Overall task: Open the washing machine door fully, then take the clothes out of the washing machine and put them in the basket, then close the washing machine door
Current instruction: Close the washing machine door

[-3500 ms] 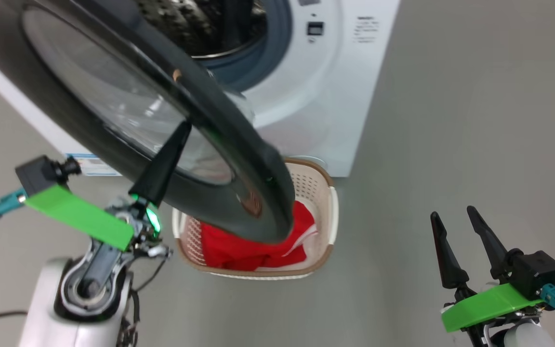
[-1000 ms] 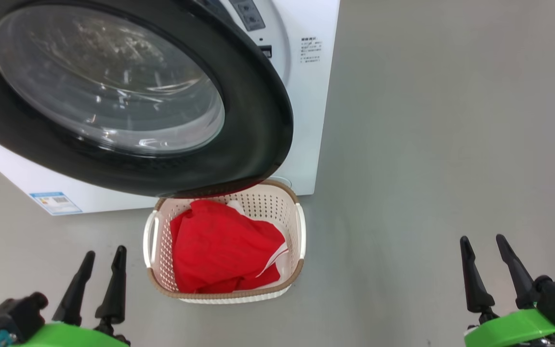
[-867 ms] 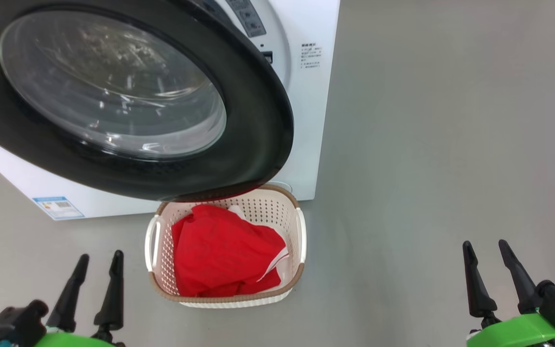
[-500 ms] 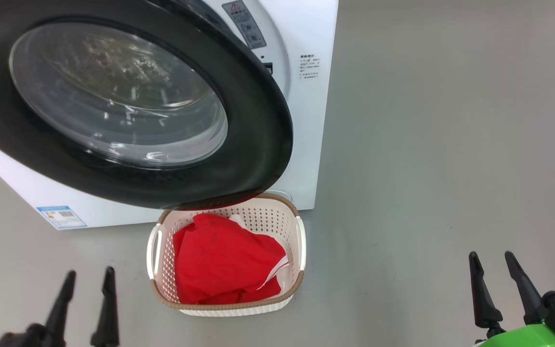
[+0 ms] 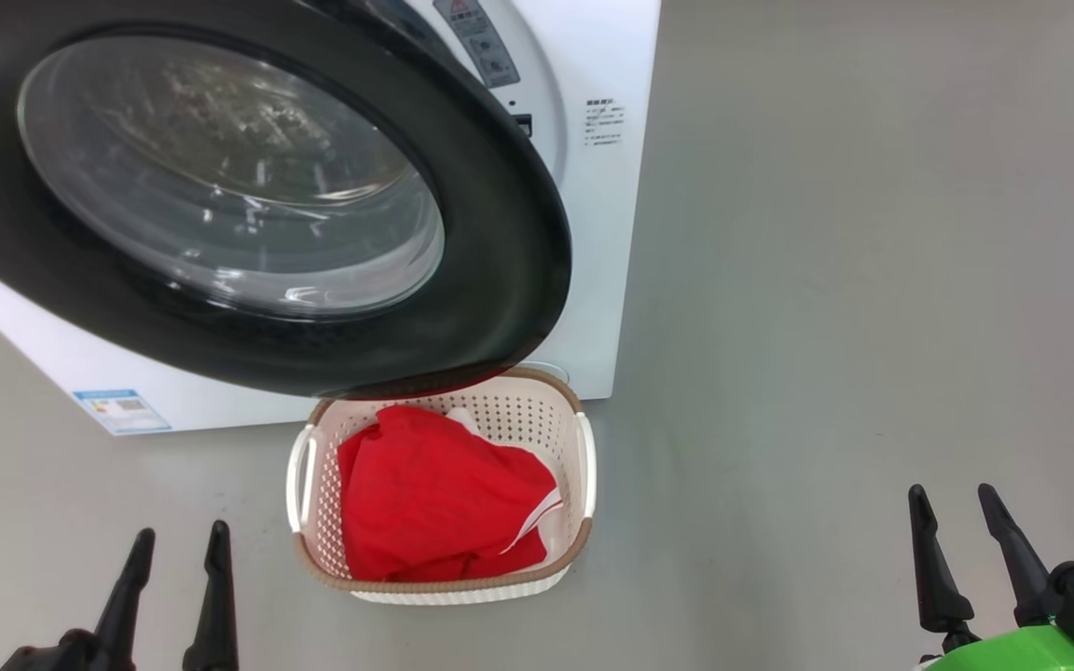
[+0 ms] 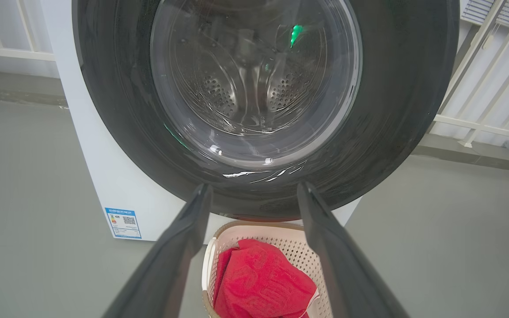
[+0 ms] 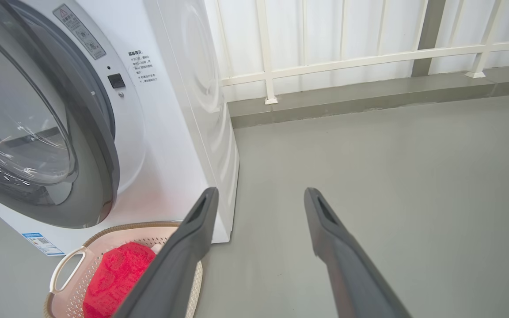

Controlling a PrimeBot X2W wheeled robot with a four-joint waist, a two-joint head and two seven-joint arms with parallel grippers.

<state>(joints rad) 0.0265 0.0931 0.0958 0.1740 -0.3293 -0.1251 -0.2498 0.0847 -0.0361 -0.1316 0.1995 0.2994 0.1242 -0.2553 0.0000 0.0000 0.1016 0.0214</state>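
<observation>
Endgame: the clothes (image 5: 434,503) sit in the basket (image 5: 444,585), and the washing machine door (image 5: 239,196) still stands partly open.

The door looks ajar, and the latch slot on the machine's front is in view. It reads as rigid and weighty with a slick glossy rim, so any last push would best land flat on the rim's right side, off the glass. The clothes are soft, light and limp, best pinched at a bunched fold. The basket stands on the floor (image 5: 826,280) right at the machine's lower front edge, under the door's bottom rim. The left gripper (image 5: 181,529) and right gripper (image 5: 951,488) hover over the floor on either side, jaws spread wide, holding and touching nothing.
</observation>
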